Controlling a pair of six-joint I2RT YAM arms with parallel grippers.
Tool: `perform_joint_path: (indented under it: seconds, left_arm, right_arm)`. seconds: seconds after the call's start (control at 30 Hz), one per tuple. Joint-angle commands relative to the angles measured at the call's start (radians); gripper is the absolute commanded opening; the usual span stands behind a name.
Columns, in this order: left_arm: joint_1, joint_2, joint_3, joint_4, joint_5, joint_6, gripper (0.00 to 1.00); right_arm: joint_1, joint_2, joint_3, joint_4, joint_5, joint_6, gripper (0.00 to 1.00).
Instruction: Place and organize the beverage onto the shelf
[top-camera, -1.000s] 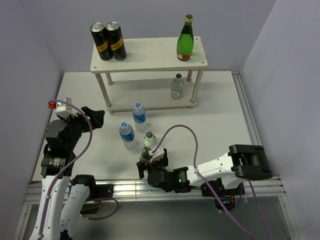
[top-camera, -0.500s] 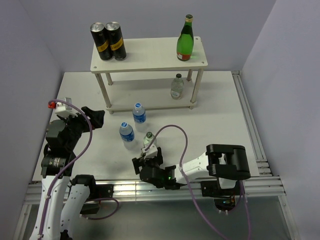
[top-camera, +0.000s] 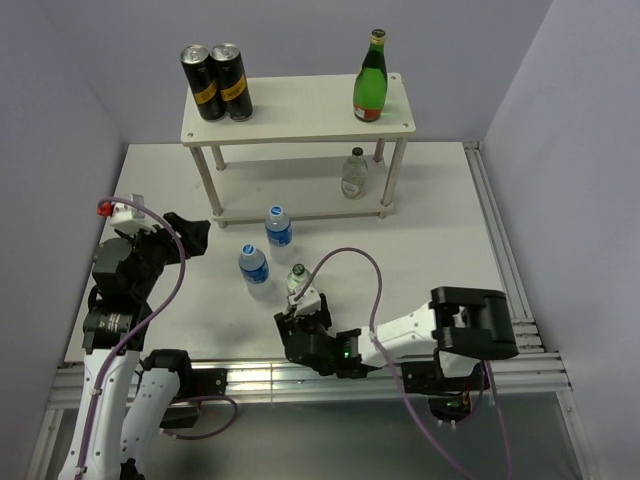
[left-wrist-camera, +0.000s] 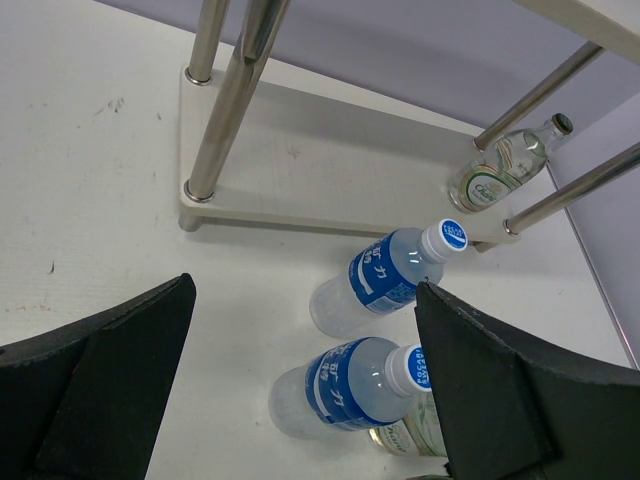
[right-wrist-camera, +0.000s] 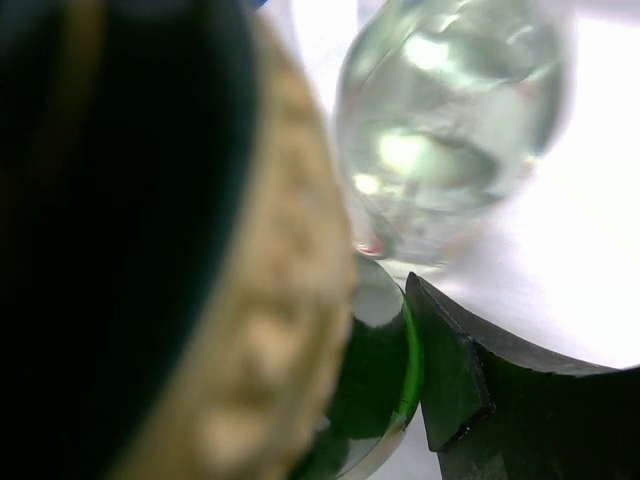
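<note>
The shelf (top-camera: 300, 110) stands at the back of the table. Its top board holds two black cans (top-camera: 218, 84) and a green bottle (top-camera: 371, 80); a clear glass bottle (top-camera: 354, 173) stands on its lower board (left-wrist-camera: 330, 170). Two blue-label water bottles (top-camera: 279, 227) (top-camera: 254, 265) and a clear bottle (top-camera: 297, 279) stand on the table. My right gripper (top-camera: 300, 318) is shut on a second green bottle (right-wrist-camera: 385, 385) with a gold cap (right-wrist-camera: 270, 350); one finger (right-wrist-camera: 455, 375) presses its glass. My left gripper (top-camera: 185, 235) is open, left of the water bottles (left-wrist-camera: 390, 275).
Grey walls close in the table on the left, back and right. A metal rail (top-camera: 500, 250) runs along the right edge. The clear bottle (right-wrist-camera: 450, 130) stands just beyond the gripped one. The shelf's thin legs (left-wrist-camera: 225, 100) rise close ahead of the left gripper.
My right gripper has closed on the gold-capped green bottle, and the right arm's elbow has shifted. The left arm has not moved.
</note>
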Motion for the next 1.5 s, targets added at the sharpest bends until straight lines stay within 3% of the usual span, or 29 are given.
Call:
perform_joint_path:
  seconds: [0.0,0.17,0.33,0.63,0.73,0.97,1.23,1.47]
  left_arm:
    - [0.005,0.001,0.005,0.032,0.009,0.013,0.99]
    - [0.005,0.001,0.005,0.032,0.009,0.013,0.99]
    - [0.005,-0.008,0.005,0.030,0.003,0.013,0.99]
    - [0.006,-0.004,0.005,0.027,-0.009,0.015,0.99]
    - [0.006,-0.002,0.005,0.026,-0.012,0.015,0.99]
    - [0.006,-0.013,0.003,0.027,-0.004,0.012,0.99]
    - [0.006,-0.011,0.002,0.030,0.009,0.013,0.99]
    - [0.006,-0.008,0.002,0.032,0.014,0.012,0.99]
  right_arm:
    - [0.028,-0.237,0.060,-0.058,0.140,-0.050,0.00]
    - [0.034,-0.504,0.183,-0.158,0.170,-0.212,0.00]
    - [-0.059,-0.563,0.349,-0.181,0.052,-0.428,0.00]
    - [-0.407,-0.352,0.822,-0.302,-0.234,-0.606,0.00]
    - [-0.495,-0.250,1.026,-0.368,-0.288,-0.637,0.00]
    - [-0.645,-0.031,1.318,-0.467,-0.340,-0.657,0.00]
    - [-0.771,0.112,1.491,-0.530,-0.377,-0.621,0.00]
    - [-0.858,0.161,1.507,-0.540,-0.417,-0.561,0.00]
